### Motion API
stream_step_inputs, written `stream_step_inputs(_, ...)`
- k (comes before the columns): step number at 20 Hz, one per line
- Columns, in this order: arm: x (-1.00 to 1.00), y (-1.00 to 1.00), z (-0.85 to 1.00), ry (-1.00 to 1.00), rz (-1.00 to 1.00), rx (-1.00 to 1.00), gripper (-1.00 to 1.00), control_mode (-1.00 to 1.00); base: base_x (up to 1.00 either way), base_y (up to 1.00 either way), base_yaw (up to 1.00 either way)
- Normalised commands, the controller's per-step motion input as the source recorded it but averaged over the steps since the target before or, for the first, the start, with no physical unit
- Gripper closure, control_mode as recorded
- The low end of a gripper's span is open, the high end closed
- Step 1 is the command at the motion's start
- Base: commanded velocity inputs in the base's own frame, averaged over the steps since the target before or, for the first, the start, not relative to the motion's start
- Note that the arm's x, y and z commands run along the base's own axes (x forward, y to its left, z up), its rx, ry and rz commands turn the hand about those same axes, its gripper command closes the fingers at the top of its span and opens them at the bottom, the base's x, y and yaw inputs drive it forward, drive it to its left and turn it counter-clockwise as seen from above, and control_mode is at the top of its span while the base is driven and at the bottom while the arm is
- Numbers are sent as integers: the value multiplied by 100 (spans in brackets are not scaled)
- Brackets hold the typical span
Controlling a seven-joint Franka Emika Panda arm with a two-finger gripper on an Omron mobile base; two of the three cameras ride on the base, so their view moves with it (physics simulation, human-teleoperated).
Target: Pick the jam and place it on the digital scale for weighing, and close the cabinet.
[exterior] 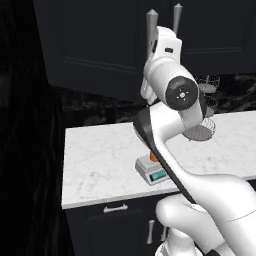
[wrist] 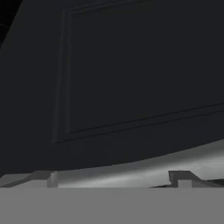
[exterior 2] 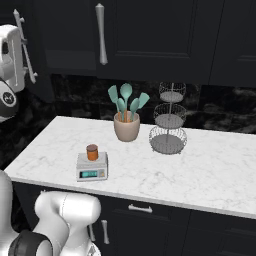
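Gripper (exterior: pixel 164 22) spread wide, empty, raised against the cabinet door (wrist: pixel 131 78). Jam (exterior 2: pixel 92 152) already sits on the digital scale (exterior 2: pixel 92 169). Next: go down to the utensil crock and grasp it.

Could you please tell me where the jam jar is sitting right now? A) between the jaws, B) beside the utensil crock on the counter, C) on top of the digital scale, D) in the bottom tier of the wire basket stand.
C: the jam stands upright on the top plate of the digital scale, apart from the utensil crock and the wire basket stand.
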Motion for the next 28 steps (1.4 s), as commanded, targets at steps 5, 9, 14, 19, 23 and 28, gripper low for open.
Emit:
stream_step_inputs(5,100,19,-38,0,8,0,-100,-100,0,0,0)
stream_step_inputs(9,100,28,-36,-4,9,0,-100,-100,0,0,0)
stream_step_inputs(14,100,30,-42,-3,5,0,-100,-100,0,0,0)
stream_step_inputs(19,100,35,-38,-1,0,0,-100,-100,0,0,0)
stream_step_inputs(23,100,24,-19,3,0,0,-100,-100,0,0,0)
stream_step_inputs(28,100,15,-22,10,1,0,-100,-100,0,0,0)
